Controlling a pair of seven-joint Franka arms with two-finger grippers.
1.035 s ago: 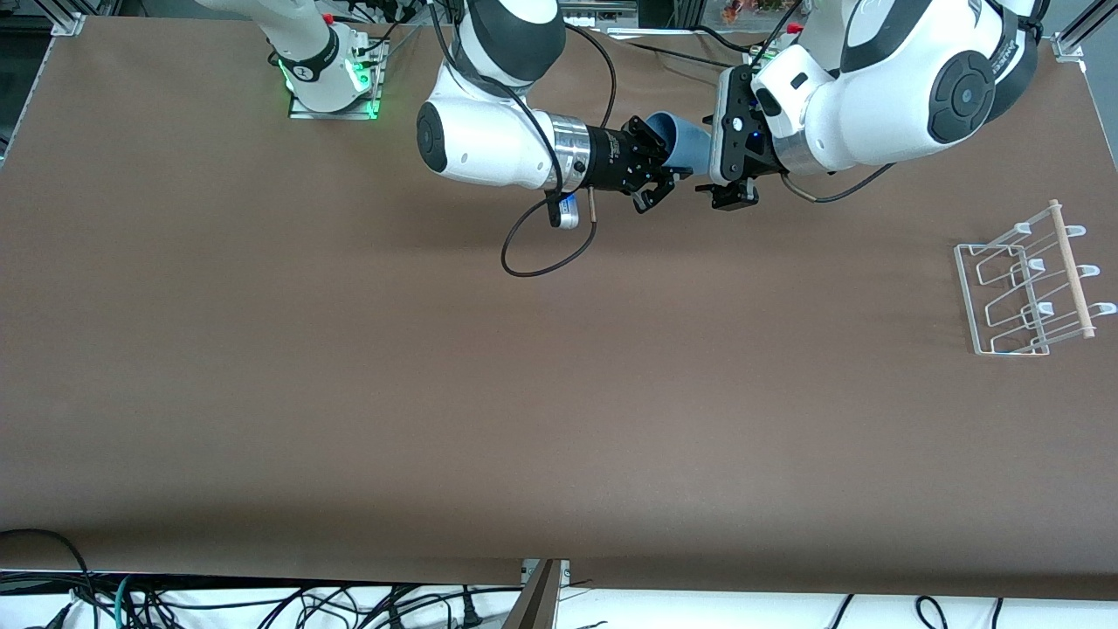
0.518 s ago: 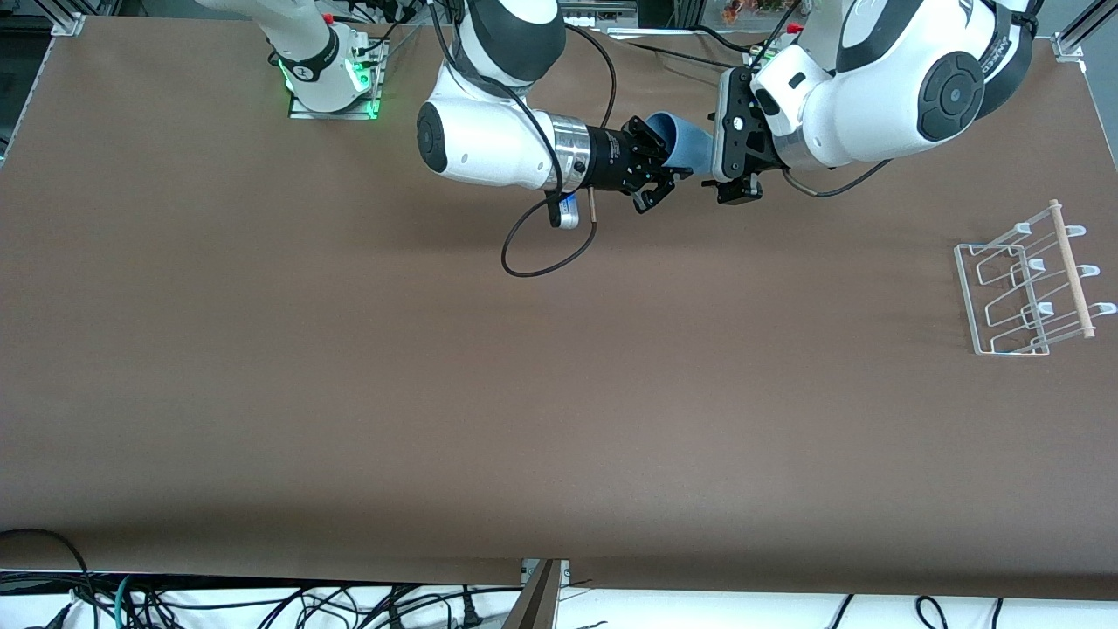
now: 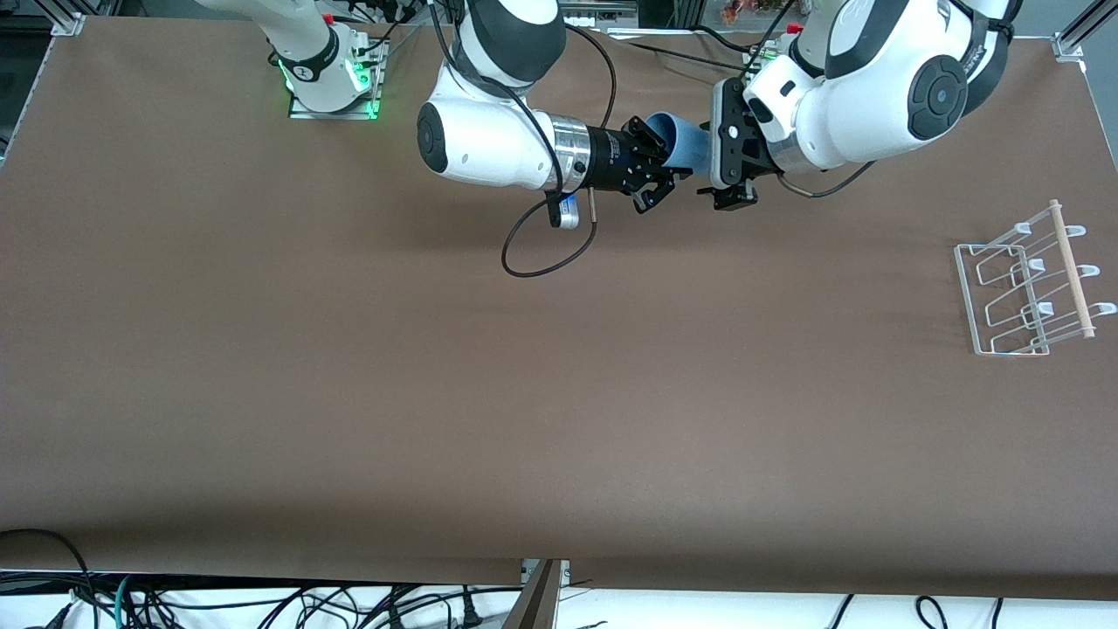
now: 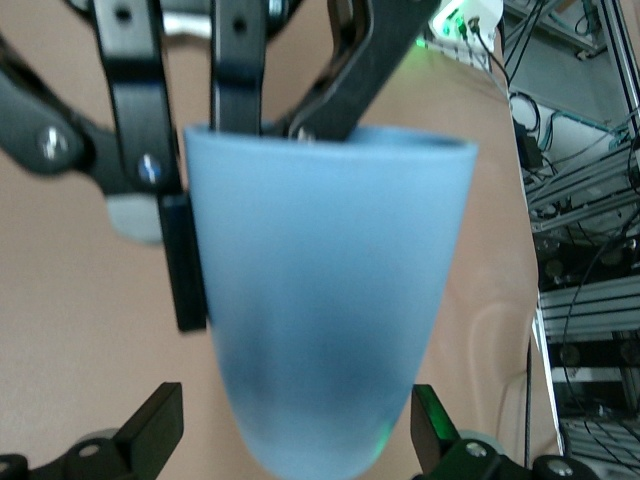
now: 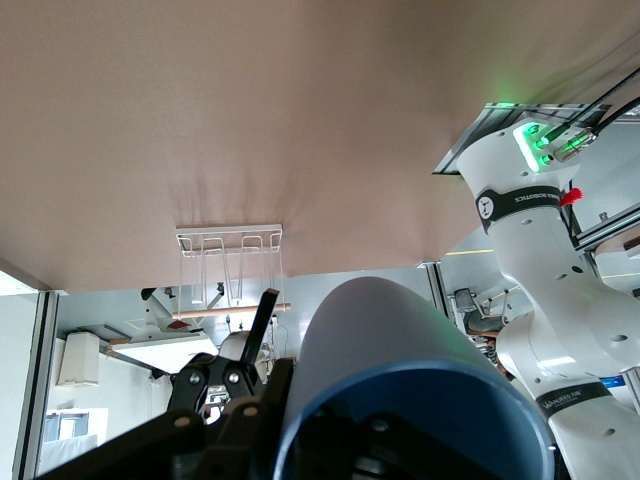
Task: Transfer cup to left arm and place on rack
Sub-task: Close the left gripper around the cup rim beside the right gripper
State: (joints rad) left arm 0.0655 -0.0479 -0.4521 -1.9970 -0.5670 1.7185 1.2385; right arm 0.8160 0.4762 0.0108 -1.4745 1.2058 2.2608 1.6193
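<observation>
Right gripper (image 3: pixel 657 170) is clamped on the rim of the blue cup (image 3: pixel 686 147), holding it sideways in the air. Left gripper (image 3: pixel 732 188) sits wide open around its base, not squeezing. Rack (image 3: pixel 1031 284) sits well off toward the left arm's end.

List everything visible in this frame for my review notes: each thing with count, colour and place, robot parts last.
cup: one, light blue, held in the air between the two grippers, above the table near the robots' bases.
rack: one, clear-white wire with a light wooden dowel across its top, standing on the table toward the left arm's end.
table: one, brown surface under everything.
cables: several, dark, along the table edge nearest the front camera.
right gripper: one, black, shut on the cup's rim.
left gripper: one, black, open, its fingers on either side of the cup's base, not yet closed.
</observation>
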